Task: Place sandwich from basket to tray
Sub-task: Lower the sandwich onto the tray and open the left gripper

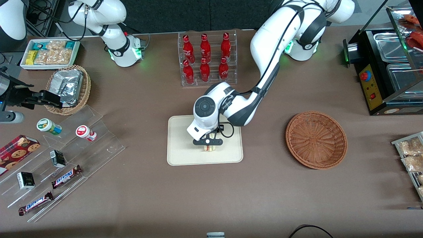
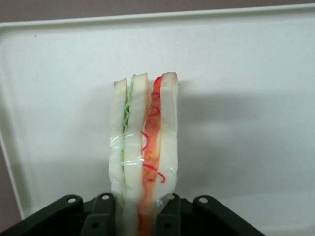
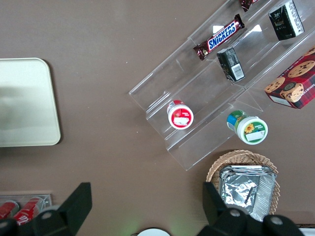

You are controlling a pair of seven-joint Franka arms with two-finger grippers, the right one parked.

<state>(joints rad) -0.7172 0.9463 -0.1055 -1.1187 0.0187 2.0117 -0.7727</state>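
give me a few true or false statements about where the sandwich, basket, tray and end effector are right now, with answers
1. The sandwich is held between the fingers of the left arm's end effector. True.
2. The sandwich lies in the basket. False: the basket holds nothing; the sandwich is over the tray.
3. The end effector is above the tray. True.
4. The basket sits on the tray. False: it rests on the table apart from the tray, toward the working arm's end.
5. The rack of red bottles is farther from the front camera than the tray. True.
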